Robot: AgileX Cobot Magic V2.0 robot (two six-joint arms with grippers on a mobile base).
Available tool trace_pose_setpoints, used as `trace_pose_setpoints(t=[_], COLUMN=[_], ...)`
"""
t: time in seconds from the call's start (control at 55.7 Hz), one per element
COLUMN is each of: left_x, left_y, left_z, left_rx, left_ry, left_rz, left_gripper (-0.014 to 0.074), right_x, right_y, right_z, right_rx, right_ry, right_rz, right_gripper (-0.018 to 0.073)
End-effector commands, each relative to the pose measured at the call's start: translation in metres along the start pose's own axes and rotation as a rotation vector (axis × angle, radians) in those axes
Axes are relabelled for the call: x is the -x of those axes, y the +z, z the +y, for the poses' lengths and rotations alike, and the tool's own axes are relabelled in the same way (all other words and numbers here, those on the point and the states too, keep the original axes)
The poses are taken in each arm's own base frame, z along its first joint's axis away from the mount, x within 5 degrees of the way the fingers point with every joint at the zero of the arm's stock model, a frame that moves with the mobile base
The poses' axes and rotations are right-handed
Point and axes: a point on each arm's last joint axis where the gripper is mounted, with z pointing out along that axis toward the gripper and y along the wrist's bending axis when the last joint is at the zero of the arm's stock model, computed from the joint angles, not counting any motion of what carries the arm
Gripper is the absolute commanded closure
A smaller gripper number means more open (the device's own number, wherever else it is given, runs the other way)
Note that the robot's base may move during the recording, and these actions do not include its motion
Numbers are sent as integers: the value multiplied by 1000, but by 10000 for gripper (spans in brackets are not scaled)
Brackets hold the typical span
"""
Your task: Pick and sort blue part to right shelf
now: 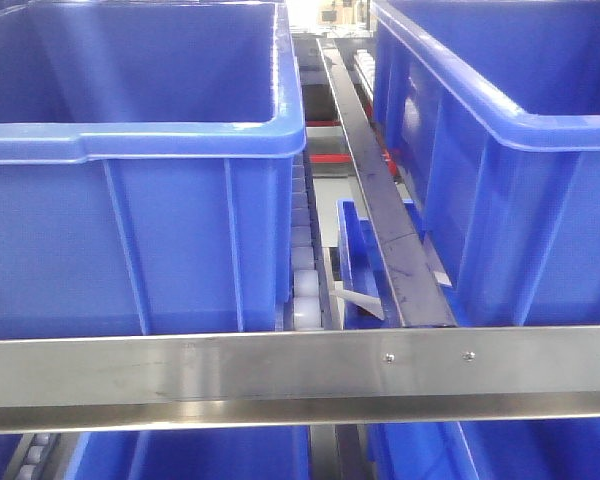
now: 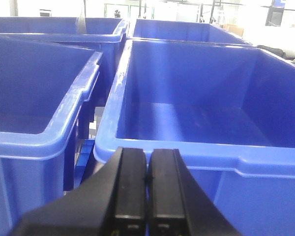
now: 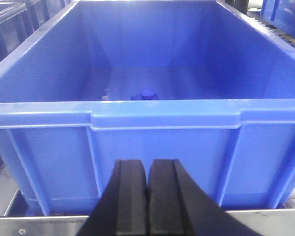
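— Looking done? The blue part (image 3: 146, 94) lay in a bin (image 3: 162, 118) on the right shelf (image 1: 300, 375).
— Likely — right gripper (image 3: 147, 196) and left gripper (image 2: 147, 196) were both closed, holding nothing.

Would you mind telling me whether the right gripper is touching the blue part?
Apart: the right wrist view shows the right gripper outside the bin wall, the blue part inside.

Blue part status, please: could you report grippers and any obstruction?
Left gripper shut, empty. Right gripper shut, empty. Small blue knobbed part lies inside deep blue plastic bin. Bin's front rim partly obstructing.
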Motion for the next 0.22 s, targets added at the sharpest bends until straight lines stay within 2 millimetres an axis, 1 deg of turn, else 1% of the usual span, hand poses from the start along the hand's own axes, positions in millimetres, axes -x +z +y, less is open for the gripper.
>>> trace_pose_setpoints(t=[0.0, 0.198], left_x=[-1, -1], left_y=[-1, -1], left_z=[0, 0], left_rx=[-3, -3], left_ry=[-12, -12], left_rz=[-79, -79], left_gripper=[472, 472], right_x=[11, 11], right_y=[-2, -2], right_z=[0, 0], right_rx=[1, 1], right_ry=[4, 4], right_rz=[-117, -117], right_gripper=[524, 524])
